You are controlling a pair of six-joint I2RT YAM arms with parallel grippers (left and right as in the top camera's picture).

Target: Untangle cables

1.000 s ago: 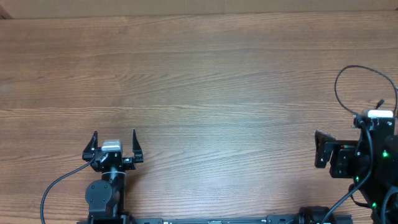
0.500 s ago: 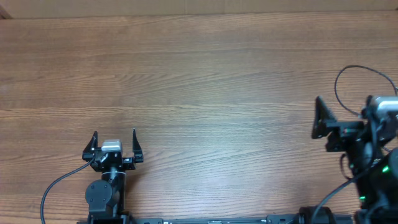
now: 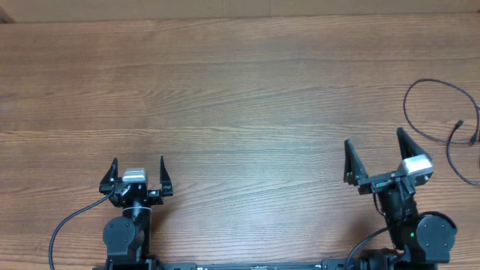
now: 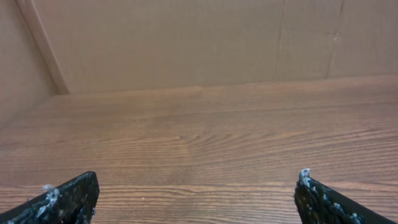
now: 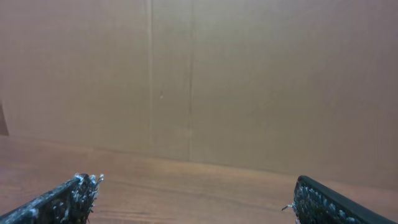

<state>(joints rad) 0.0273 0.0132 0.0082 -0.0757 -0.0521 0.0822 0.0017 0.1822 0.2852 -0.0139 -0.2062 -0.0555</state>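
The cables (image 3: 407, 103) lay in loose loops at the desk's (image 3: 240, 90) right edge, partly out of view. The left gripper (image 3: 138, 160) and right gripper (image 3: 373, 138) sat near the front edge, jaws spread wide, empty, the right gripper nearer the cables.

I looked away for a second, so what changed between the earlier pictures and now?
The right gripper swung left, off the cables, and now points forward with jaws open and empty; it took hold of nothing. More of the cables now shows. The left gripper, jaws open, and the cables themselves stayed put.
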